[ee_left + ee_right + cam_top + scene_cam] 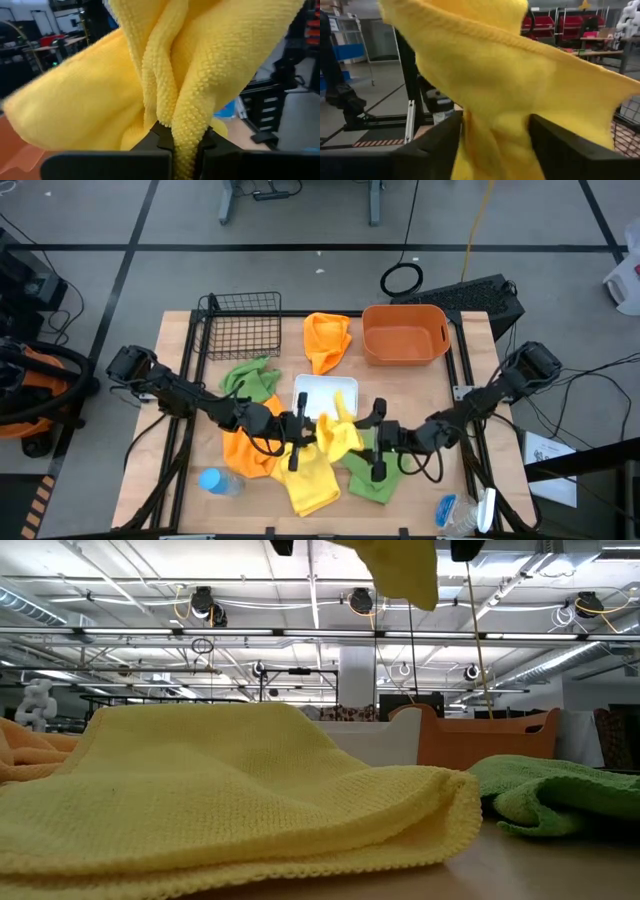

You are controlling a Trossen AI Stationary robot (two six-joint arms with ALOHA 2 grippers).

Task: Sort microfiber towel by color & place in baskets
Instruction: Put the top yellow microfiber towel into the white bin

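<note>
The left end effector (301,429) is clenched on a yellow towel (338,430) lifted above the middle of the desk (180,340), while the right end effector (377,439), just to its right, has its fingers spread apart around the same cloth; this looks like a hand-over from right arm to left, so the towel can travel toward a container on the left arm's side.

From above, the containers sit along the far edge: one black wire basket (243,325) far left, one orange tub (404,333) far right, and one white tray (312,392) between them, nearer the centre. Counting cloths: two yellow ones, the held one and another (312,488) lying near the front edge; two orange, one (328,340) between basket and tub and one (243,452) under the left arm; two green, one (250,378) by the basket and one (368,480) under the right arm. A blue bottle (214,480) lies near left. No cloth lies in a container yet.

At desk level, the lying yellow cloth fills the foreground, the green one is to its right, and the held towel (395,568) hangs from above.

The left wrist shows the towel (190,75) pinched tight between dark fingers (160,140).

The right wrist shows the towel (500,75) draped between wide-set fingers (560,145), not squeezed.
</note>
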